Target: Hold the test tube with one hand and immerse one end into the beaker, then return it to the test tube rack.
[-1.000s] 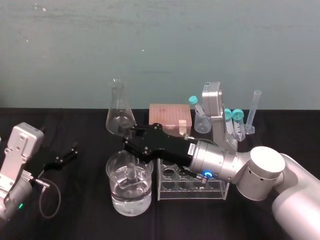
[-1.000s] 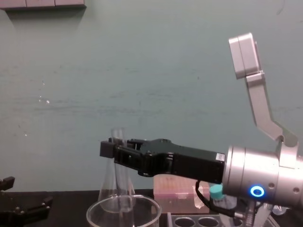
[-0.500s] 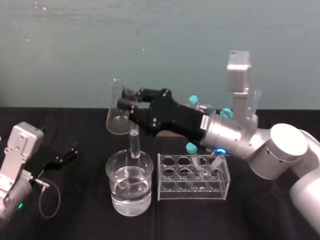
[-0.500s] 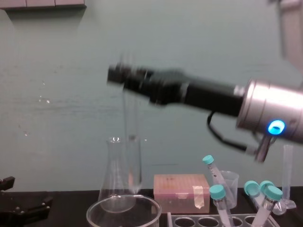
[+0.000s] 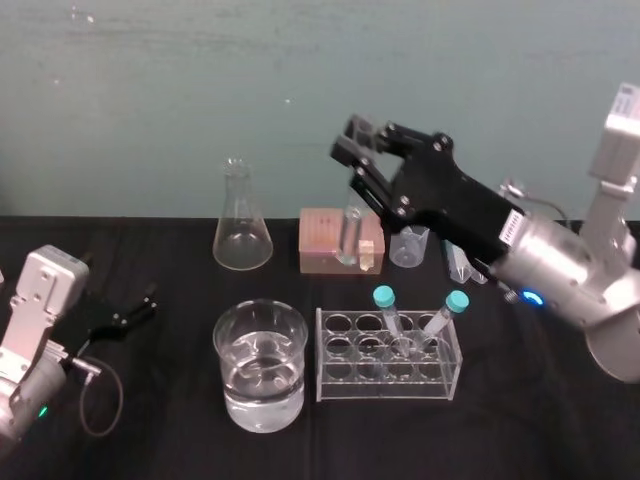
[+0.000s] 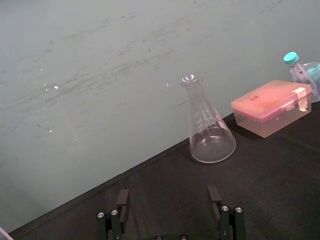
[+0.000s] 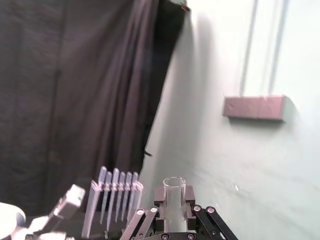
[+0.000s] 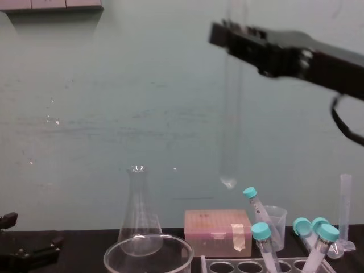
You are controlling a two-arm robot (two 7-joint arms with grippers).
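Head looks down, chest level, sharing beaker [image 5: 232, 390]

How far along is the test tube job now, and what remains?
Done: the dip; a second ago the tube stood with its end in the beaker. In hand: the right gripper, shut on the tube, holds it high, clear of the beaker. Left: lowering it into the rack. The left gripper sits parked, open, at the left.
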